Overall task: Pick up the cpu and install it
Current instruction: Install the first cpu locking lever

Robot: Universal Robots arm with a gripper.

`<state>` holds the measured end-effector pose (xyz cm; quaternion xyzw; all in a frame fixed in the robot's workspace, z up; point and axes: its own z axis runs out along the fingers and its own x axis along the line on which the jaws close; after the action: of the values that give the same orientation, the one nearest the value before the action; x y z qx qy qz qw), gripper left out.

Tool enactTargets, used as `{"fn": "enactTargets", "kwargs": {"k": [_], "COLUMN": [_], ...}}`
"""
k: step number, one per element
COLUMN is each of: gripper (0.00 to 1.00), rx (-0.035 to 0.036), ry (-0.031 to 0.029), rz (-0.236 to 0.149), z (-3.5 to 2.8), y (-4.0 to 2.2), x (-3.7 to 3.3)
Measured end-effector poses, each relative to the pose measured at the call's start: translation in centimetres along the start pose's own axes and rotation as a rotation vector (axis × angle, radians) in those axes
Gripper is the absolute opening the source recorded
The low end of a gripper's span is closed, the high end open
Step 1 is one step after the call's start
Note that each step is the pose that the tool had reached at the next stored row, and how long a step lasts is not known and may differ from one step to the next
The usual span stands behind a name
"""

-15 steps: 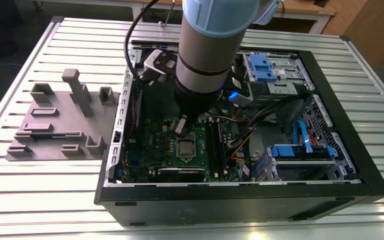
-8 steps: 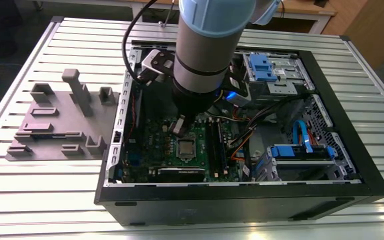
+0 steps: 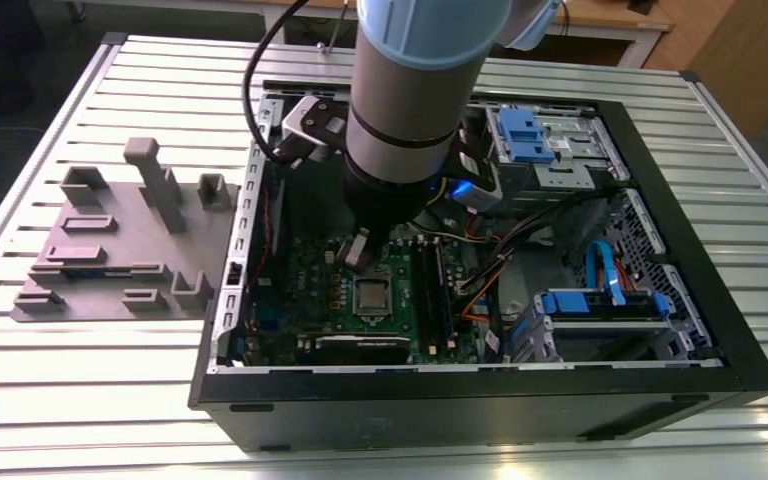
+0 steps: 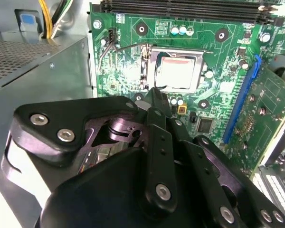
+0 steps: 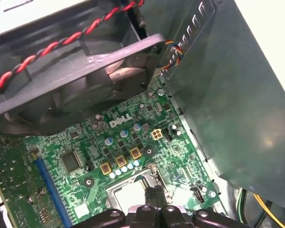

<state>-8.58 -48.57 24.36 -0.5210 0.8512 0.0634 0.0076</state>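
Note:
The cpu point(image 3: 372, 296), a small square chip with a pale silvery top, lies flat inside the metal socket frame on the green motherboard point(image 3: 307, 290) of the open computer case. In both wrist views the cpu point(image 4: 176, 72) point(image 5: 132, 195) sits in the socket with nothing gripping it. My gripper point(image 3: 356, 260) hangs just above the socket's edge, on the side toward the exterior view's left. Its black fingers point(image 4: 155, 95) are pressed together and hold nothing. In the first wrist view the gripper point(image 5: 153, 190) points down at the rim of the socket.
The black case wall point(image 3: 491, 400) surrounds the work area. A grey fan point(image 5: 76, 80) with red and black wires and the metal power supply box point(image 4: 38, 71) stand close to the socket. Blue drive bays point(image 3: 538, 135) and cables fill the right. Grey fixture blocks point(image 3: 117, 250) sit on the table.

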Motion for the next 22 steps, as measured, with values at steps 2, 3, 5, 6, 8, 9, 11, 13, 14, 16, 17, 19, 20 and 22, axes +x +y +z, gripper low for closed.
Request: {"fn": "enactTargets", "kwargs": {"k": [2,3,5,6,8,9,11,13,14,16,17,19,20,22], "gripper": [0.1,0.1,0.1,0.1,0.1,0.1,0.1,0.1,0.1,0.1,0.1,0.1,0.1,0.1], "rx": [0.0,0.0001,0.0001,0.0001,0.0001,0.0001,0.0001,0.0,-0.0014,-0.0175,-0.0257,-0.0414,-0.0431,-0.0434], "ry": [0.0,0.0002,-0.0003,0.0,0.0001,0.0,0.0,-0.0001,-0.0024,-0.0336,-0.0491,-0.0784,-0.0818,-0.0823], "rz": [0.0,0.0,0.0,0.0,0.0,0.0,0.0,0.0,0.0,-0.004,-0.006,-0.012,-0.012,-0.012], "z": [-0.38,-0.46,-0.44,-0.45,-0.46,-0.46,-0.46,-0.48,-0.5,-0.5,-0.51,-0.51,-0.54,-0.57], "y": [0.04,0.05,0.05,0.01,-0.39,-0.65,-1.18,-1.71,-1.94,-2.15,-2.2,-2.37,-2.62,-3.42], "x": [-0.04,-0.04,-0.08,-0.11,-0.35,-0.5,-0.81,-1.11,-1.21,-1.33,-1.36,-1.45,-1.58,-2.07]}}
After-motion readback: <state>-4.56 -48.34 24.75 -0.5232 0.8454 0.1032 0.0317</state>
